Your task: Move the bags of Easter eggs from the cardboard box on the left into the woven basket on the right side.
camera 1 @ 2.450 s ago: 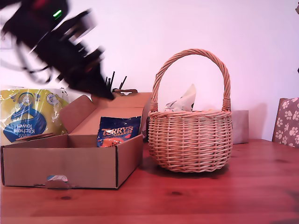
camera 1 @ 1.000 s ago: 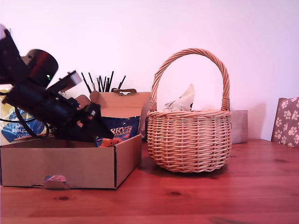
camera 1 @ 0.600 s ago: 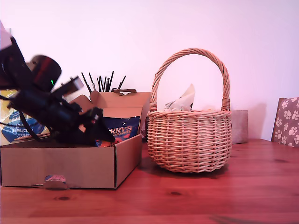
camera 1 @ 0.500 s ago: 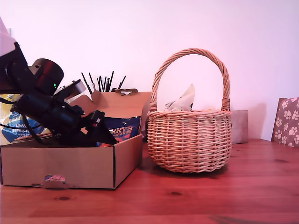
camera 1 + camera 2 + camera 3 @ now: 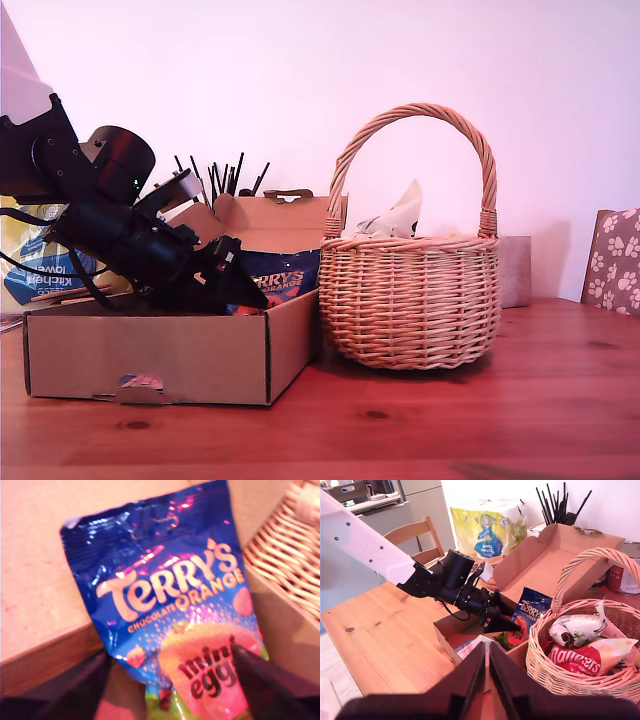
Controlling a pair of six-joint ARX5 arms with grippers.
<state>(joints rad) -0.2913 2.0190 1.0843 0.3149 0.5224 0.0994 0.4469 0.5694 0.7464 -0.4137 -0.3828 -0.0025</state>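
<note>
**One bag left, and the box has slid under my push**

One thing has changed in the last half second. As my first gripper (image 5: 245, 290) reached deeper into the cardboard box (image 5: 150, 355), the whole box slid toward the exterior view's right, and its end wall now sits against the woven basket (image 5: 410, 310) or just beside it. I judge I am shoving the box instead of only reaching into it, so I should ease off the forward push before closing.

The dark blue Terry's bag (image 5: 170, 595) leans against the box's back wall at the end nearest the basket. My first gripper's jaws are spread, one finger to either side of the bag's lower part. They look close to the foil, but I cannot tell whether they touch it. The grip is lined up but not yet made.

The whitish bag (image 5: 577, 630) already lies in the basket, so the blue one is what remains. My second gripper (image 5: 487, 680) hangs high over the scene, jaws nearly together and holding nothing.
</note>
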